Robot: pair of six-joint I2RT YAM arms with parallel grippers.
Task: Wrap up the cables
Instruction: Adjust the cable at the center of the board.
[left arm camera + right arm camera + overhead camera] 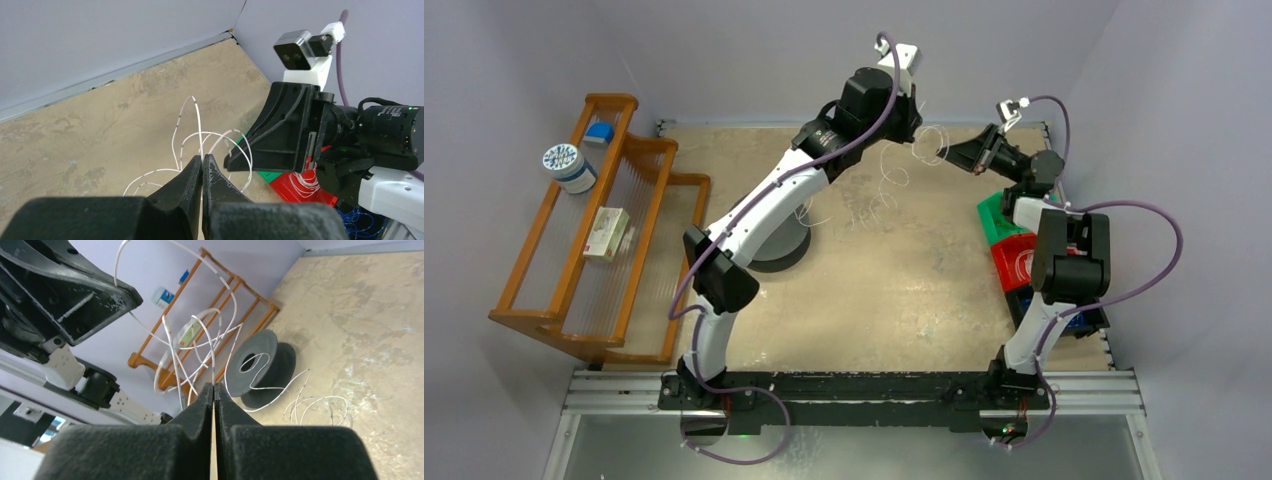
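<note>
Aloft toward the far side, the left claw [202, 159] and right claw [214, 387] each pinch the looping cables [199, 120] tightly.

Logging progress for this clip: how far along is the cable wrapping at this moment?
Done: a few loose loops of the cable are formed in the air; a white coil lies in the red bin. In hand: left gripper and right gripper are both shut on the cable. Left: its tail sprawls unwound on the table.
</note>
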